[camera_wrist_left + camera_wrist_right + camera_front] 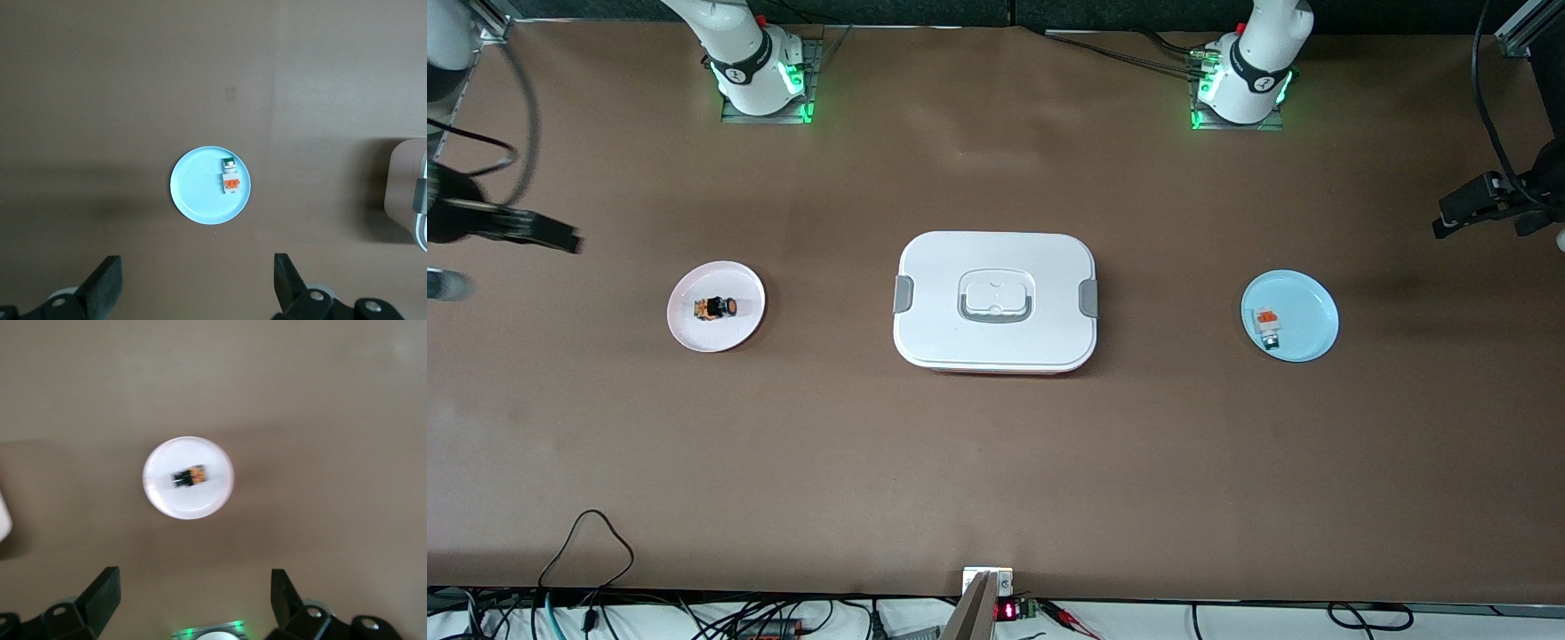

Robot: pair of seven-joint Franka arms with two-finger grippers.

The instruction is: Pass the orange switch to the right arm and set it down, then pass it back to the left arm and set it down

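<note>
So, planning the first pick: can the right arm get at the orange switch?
Probably yes: the right tool hangs open above the pink plate, where the orange switch lies uncovered.

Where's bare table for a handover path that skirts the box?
Bare strips lie between the pink plate holding the orange switch and the box, and between box and blue plate. The wide band nearer the front camera is bare too. Right gripper and left gripper are open.

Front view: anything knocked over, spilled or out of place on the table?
Nothing stands out. The orange switch lies on the pink plate, the box sits closed and square mid-table, and a white-and-grey block rests on the blue plate.
</note>
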